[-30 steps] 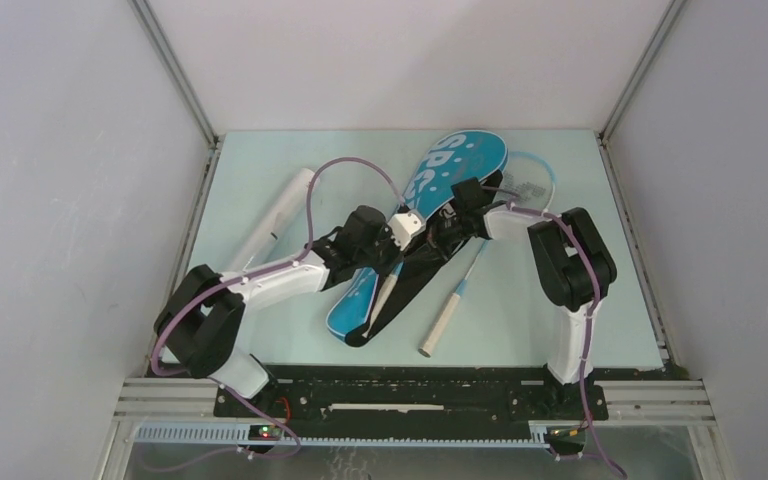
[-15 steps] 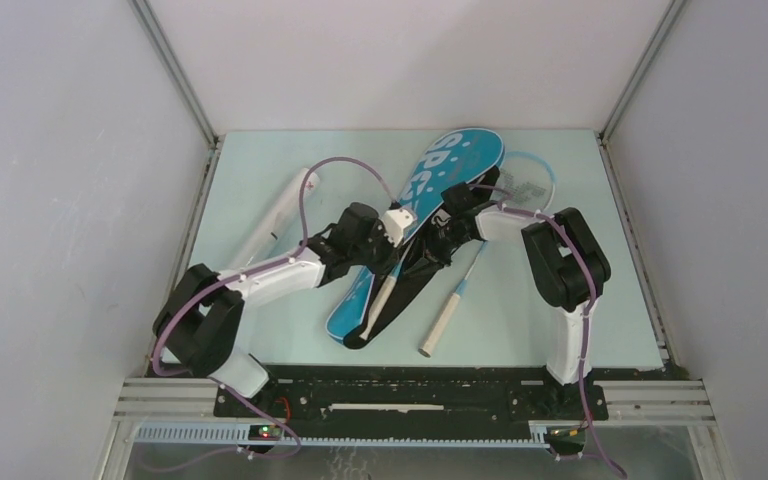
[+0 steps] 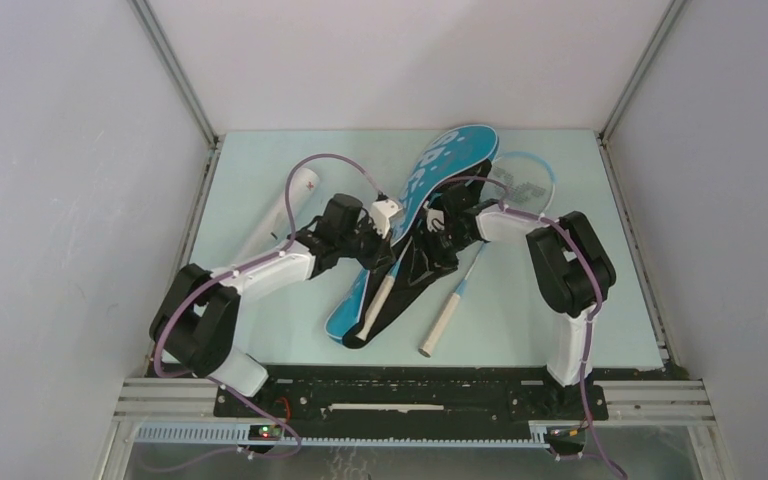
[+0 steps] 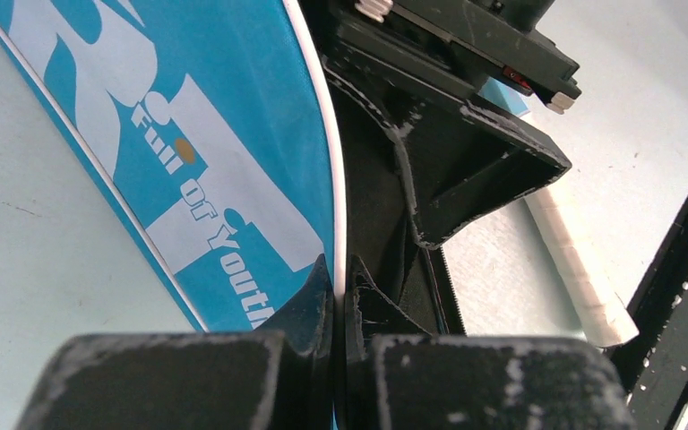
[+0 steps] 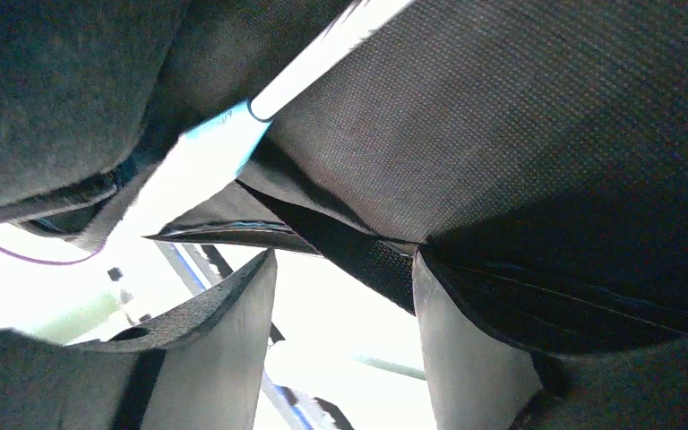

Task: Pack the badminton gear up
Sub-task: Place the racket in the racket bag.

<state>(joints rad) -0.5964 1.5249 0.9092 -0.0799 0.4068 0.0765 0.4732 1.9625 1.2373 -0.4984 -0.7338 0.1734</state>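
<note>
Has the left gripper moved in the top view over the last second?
Yes. The left gripper, shut on the edge of the racket bag, has shifted left and slightly back, toward the white tube.

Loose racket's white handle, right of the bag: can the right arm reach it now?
Probably yes. The handle lies bare on the table, nothing over it, close on the near side of the right gripper, whose jaws stand open. The left gripper, pinching the racket bag, is clear of that path.
</note>
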